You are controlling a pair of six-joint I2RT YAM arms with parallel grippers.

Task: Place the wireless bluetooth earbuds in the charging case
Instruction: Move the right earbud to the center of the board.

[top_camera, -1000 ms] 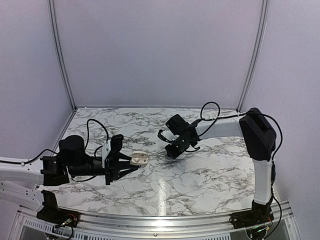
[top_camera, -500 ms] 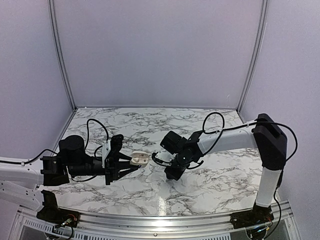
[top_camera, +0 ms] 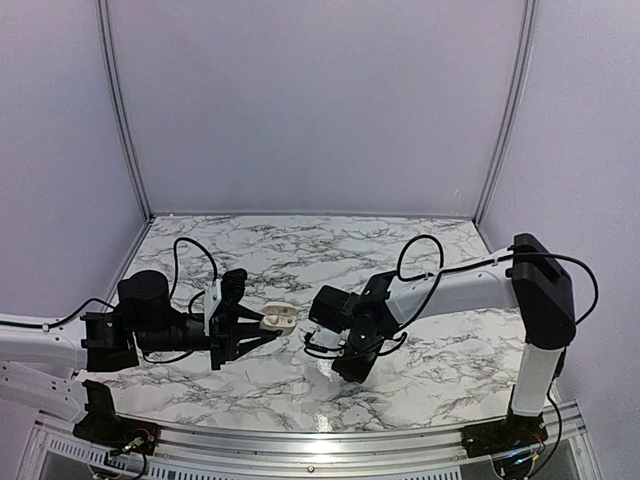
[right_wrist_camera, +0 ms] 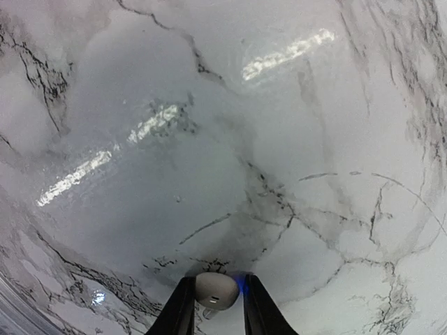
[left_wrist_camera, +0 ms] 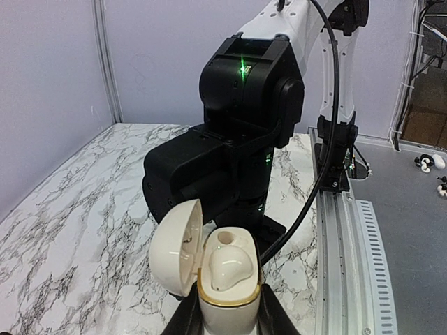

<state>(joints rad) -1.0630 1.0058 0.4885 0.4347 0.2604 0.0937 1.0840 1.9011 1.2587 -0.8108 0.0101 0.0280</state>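
- The left tool (top_camera: 258,328) is pressed together on the base of the charging case (left_wrist_camera: 225,286), pinching it and holding it over the left half of the marble-patterned surface (top_camera: 430,350).
- The case stands open. Its domed lid (left_wrist_camera: 174,248) swings to one side and a gold-coloured rim rings the base. One round well shows empty beside a pale moulded shape (a seated earbud or the liner itself; I cannot tell).
- The right tool (top_camera: 349,370) points down at the surface near its middle, to the right of the case and apart from it.
- In the right wrist view a small, pale, rounded earbud (right_wrist_camera: 215,291) sits between that tool's tips. Whether they grip it or merely flank it, I cannot tell.
- A green light (left_wrist_camera: 242,68) glows on the right arm's black housing.
- Open marble lies to the far side and to the right. A metal rail (top_camera: 300,440) marks the near edge, near the right tool.
- From above, the right tool hides the earbud. Both wrist views cut their fingers off at the bottom edge.
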